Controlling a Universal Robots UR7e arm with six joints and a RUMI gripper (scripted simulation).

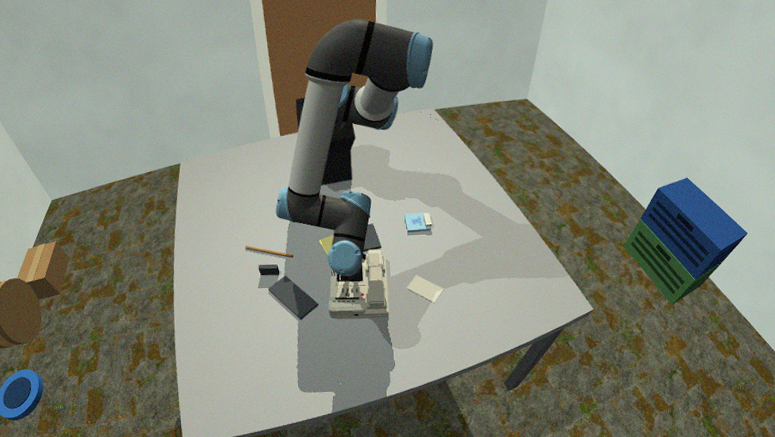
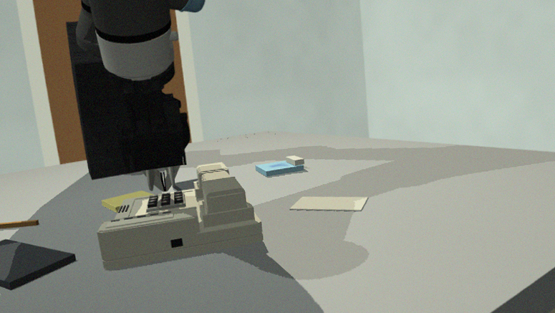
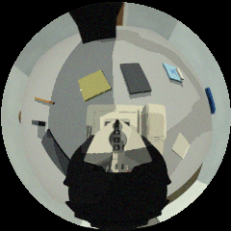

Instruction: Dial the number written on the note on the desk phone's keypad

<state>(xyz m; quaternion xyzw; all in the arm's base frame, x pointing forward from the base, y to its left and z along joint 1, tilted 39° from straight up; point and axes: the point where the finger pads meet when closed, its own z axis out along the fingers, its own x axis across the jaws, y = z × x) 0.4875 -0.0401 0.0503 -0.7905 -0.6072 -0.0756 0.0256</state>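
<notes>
Gripper (image 2: 163, 184) above far end of keypad (image 2: 164, 200), jaws clenched, nothing between. Desk phone (image 1: 357, 289) near table (image 1: 238, 366) middle, handset (image 2: 219, 187) in cradle at its right. Yellow note (image 3: 94, 85) just behind phone, dark pad (image 1: 291, 296) close on left, cream card (image 1: 424, 288) on right; front edge well apart. Grey tabletop, mottled floor, brown door behind.

an office-like room: a grey counter (image 1: 238, 366) carries a desk phone (image 2: 177, 224), a yellow note (image 3: 94, 85), a pencil (image 1: 268, 251) and a notebook (image 3: 135, 78); plain walls and a brown door (image 1: 319, 35) behind.
</notes>
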